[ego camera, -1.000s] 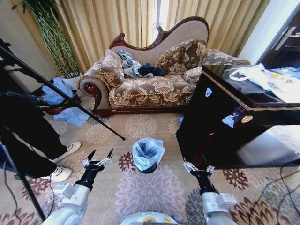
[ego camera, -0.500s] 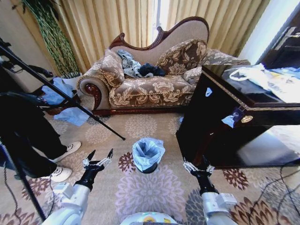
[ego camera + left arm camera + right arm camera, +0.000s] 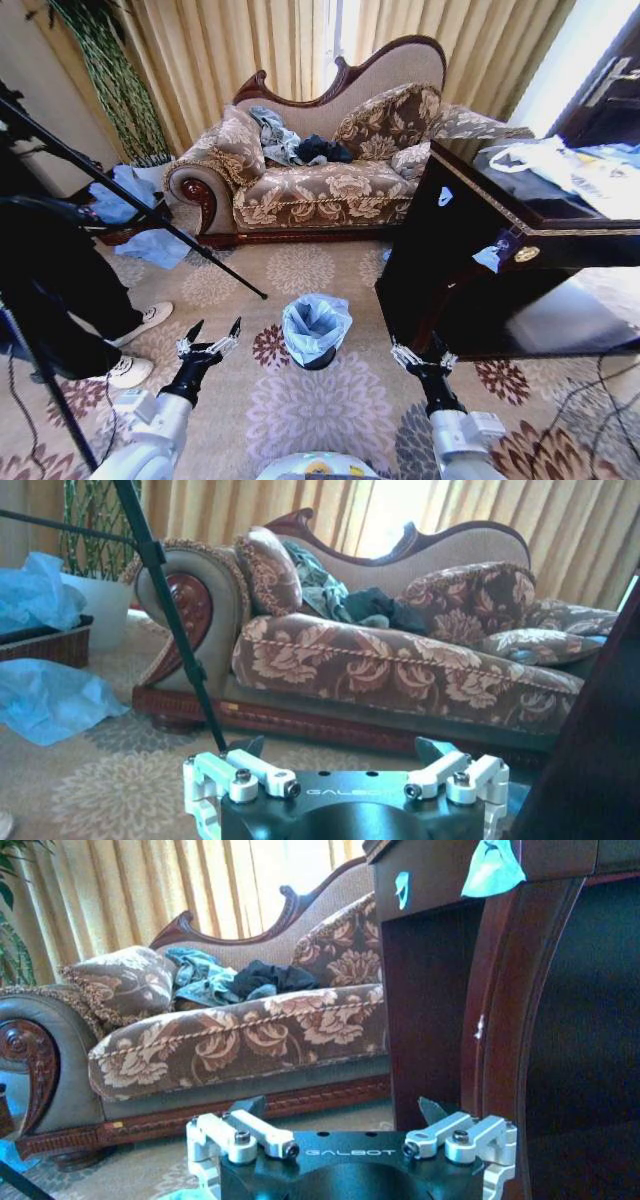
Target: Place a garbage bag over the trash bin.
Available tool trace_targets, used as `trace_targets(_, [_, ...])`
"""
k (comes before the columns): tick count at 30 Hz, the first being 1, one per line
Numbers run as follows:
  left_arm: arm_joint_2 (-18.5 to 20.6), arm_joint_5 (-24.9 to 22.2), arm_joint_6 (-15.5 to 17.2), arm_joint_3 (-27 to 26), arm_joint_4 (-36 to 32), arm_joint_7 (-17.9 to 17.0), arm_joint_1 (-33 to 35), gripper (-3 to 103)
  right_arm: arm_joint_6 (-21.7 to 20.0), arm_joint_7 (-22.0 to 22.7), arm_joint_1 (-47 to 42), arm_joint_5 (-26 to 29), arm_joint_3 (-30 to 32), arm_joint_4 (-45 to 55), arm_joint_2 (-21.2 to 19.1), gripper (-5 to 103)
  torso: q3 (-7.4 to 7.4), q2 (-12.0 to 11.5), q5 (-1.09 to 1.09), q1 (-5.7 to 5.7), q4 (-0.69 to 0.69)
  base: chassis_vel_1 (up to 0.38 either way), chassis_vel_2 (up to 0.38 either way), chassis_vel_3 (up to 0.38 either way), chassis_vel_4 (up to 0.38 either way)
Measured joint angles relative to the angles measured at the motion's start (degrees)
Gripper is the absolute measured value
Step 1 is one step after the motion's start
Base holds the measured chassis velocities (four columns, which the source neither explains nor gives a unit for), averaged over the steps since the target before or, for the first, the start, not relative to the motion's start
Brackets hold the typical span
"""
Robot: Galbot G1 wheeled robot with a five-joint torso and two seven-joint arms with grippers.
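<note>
On the rug dead ahead, the trash bin point(image 3: 318, 358) is sitting with the garbage bag point(image 3: 315, 327) lining it. I'm holding my left gripper point(image 3: 210, 338) to the left of the bin, right gripper point(image 3: 423, 357) to the right, both spread, gripping nothing.

Almost nothing changes across the head views. The sole difference is at the far left edge, where the person's dark clothing point(image 3: 45, 280) beside the tripod leg point(image 3: 150, 215) shifts slightly between pictures.
</note>
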Motion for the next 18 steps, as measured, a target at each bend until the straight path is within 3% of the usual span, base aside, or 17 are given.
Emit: trace_targets(18, [0.00,0.00,0.00,0.00,0.00,0.00,-0.01,100,0.00,0.00,0.00,0.00,0.00,0.00,0.00,100,0.00,0.00,0.00,0.00,0.00,0.000,0.000,0.000,0.000])
